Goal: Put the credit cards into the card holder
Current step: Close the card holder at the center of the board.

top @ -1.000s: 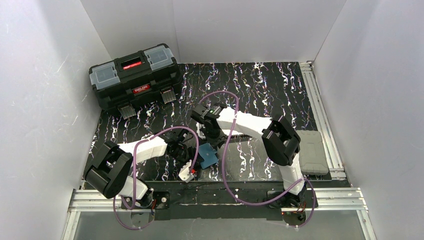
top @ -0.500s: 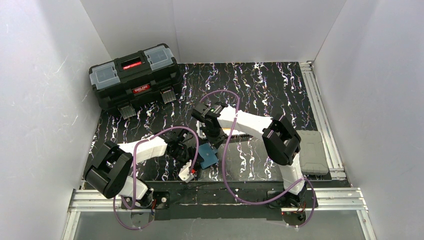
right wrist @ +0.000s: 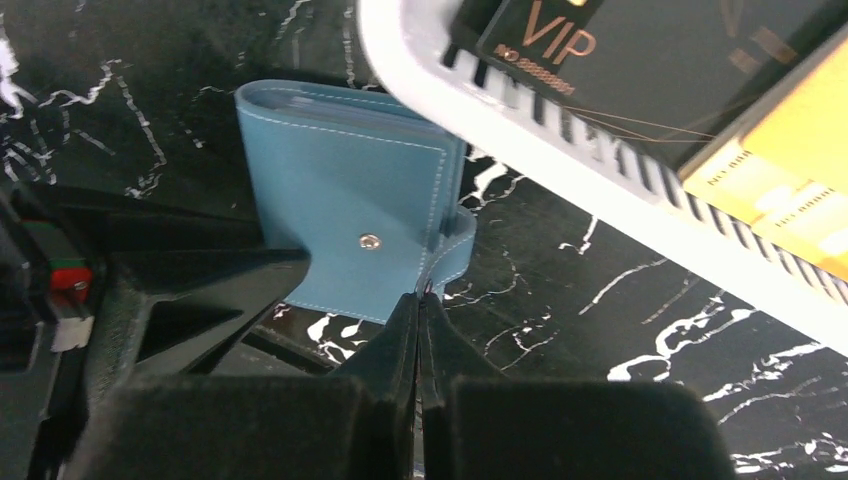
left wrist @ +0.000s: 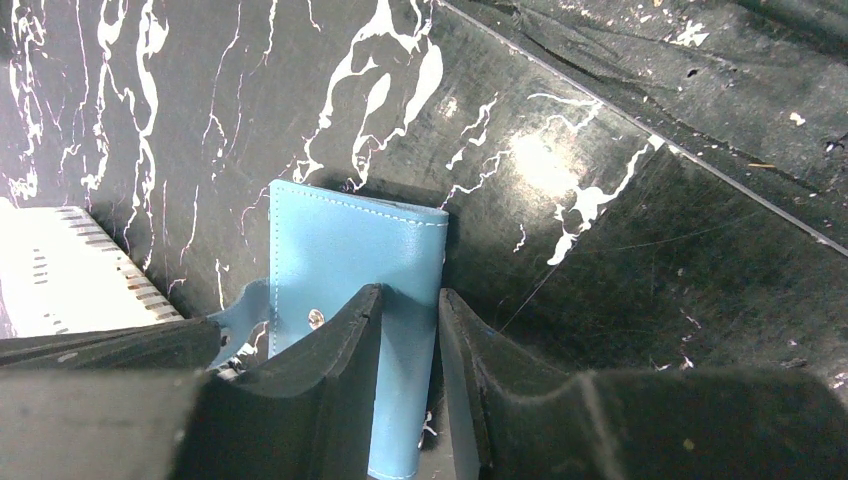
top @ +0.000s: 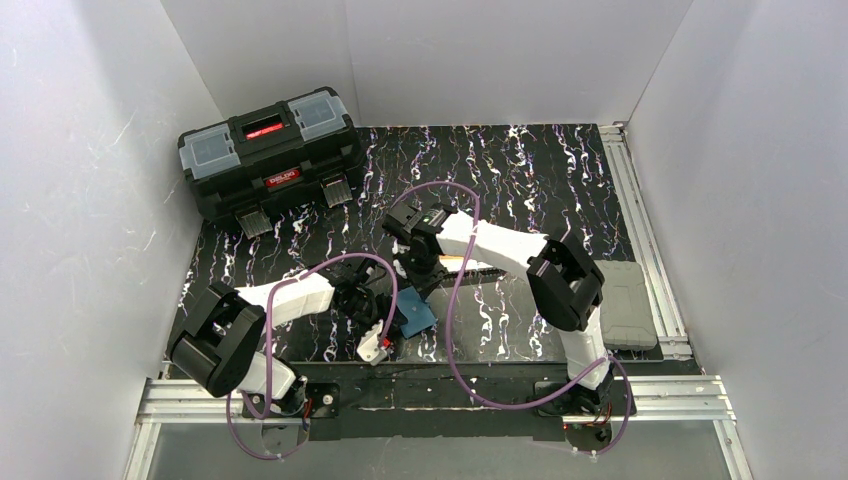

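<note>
The teal card holder (left wrist: 350,240) lies closed on the black marbled table, near the front middle in the top view (top: 417,316). My left gripper (left wrist: 410,293) is shut on its folded edge, one finger on either side. From the far side, my right gripper (right wrist: 420,295) is shut on the tip of the snap tab (right wrist: 455,250) that sticks out of the holder (right wrist: 340,190). A black credit card (right wrist: 640,50) marked VIP and an orange one (right wrist: 790,150) lie in a white mesh basket (right wrist: 560,150) just beyond the holder. No pale card shows.
A black toolbox (top: 270,160) stands at the back left. A grey flat case (top: 625,305) lies at the right edge by the rail. The right arm hides most of the basket from above; the basket's corner (left wrist: 60,270) shows in the left wrist view.
My right gripper has closed fully, its jaws meeting on the snap tab. The right arm shifted slightly. The left gripper and the card holder have not moved.
</note>
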